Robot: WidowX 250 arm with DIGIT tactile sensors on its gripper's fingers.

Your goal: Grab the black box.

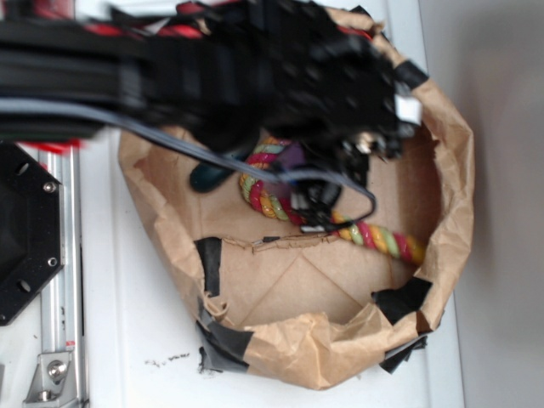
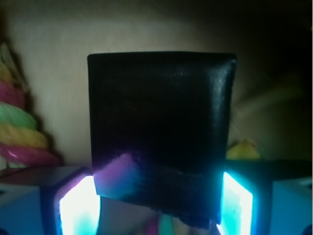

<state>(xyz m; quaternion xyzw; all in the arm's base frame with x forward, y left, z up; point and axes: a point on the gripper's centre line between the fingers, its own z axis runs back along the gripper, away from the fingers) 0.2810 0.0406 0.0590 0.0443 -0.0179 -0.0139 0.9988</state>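
Brown paper basin (image 1: pixel 442 195), pincer (image 2: pixel 156 205) closed around black box (image 2: pixel 159 132)

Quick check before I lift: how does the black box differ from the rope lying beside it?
The black box is one dark glossy colour; the rope is striped pink, green and yellow. The box is flat-faced and square with straight edges; the rope is round, twisted and long, curving across the paper bin in the exterior view. The box sits between the fingers of the gripper; the rope lies free to one side. Both are inside the bin.
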